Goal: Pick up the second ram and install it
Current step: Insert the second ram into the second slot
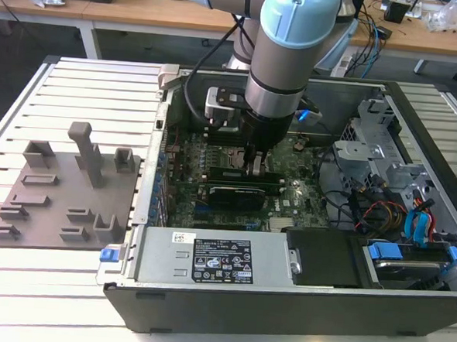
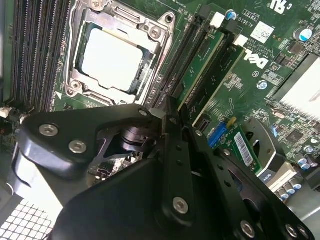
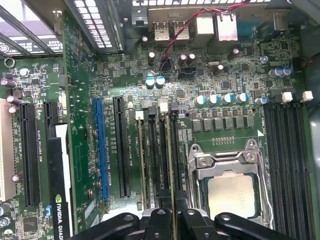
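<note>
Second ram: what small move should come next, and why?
Probably press straight down a little. The claw is shut on the second ram, which stands on edge along a slot beside the processor socket; I cannot tell whether it is fully seated.

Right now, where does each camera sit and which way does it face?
Exterior view: off-robot, above, looking down into the open computer case; shows the arm and gripper.
First wrist view: at the wrist, looking along the motherboard toward the rear ports; jaws hold the second ram.
Second wrist view: at the wrist, behind the gripper, facing the processor socket.
Both wrist views share processor socket and second ram.
</note>
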Robot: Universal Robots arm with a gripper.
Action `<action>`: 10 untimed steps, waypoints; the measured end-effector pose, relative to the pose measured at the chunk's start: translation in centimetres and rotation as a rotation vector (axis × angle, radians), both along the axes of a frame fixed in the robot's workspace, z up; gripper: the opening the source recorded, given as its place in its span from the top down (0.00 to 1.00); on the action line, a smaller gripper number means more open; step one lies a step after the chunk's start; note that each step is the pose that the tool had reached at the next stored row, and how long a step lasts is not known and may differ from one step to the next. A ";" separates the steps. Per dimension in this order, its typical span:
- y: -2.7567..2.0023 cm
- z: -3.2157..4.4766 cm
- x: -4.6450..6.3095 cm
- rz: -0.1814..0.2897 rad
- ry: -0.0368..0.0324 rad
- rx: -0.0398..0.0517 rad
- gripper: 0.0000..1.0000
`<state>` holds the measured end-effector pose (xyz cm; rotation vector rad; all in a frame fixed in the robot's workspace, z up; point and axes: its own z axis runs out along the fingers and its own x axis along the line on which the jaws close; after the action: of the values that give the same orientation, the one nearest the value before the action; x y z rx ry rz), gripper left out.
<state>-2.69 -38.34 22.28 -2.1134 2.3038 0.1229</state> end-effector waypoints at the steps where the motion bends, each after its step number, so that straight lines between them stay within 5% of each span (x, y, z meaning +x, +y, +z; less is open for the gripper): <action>1: 0.00 0.00 0.0 0.000 0.0000 0.0001 0.86; 10: -0.08 -0.24 0.0 0.008 -0.0002 0.0002 0.86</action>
<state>-2.67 -38.41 22.03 -2.1222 2.2958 0.1231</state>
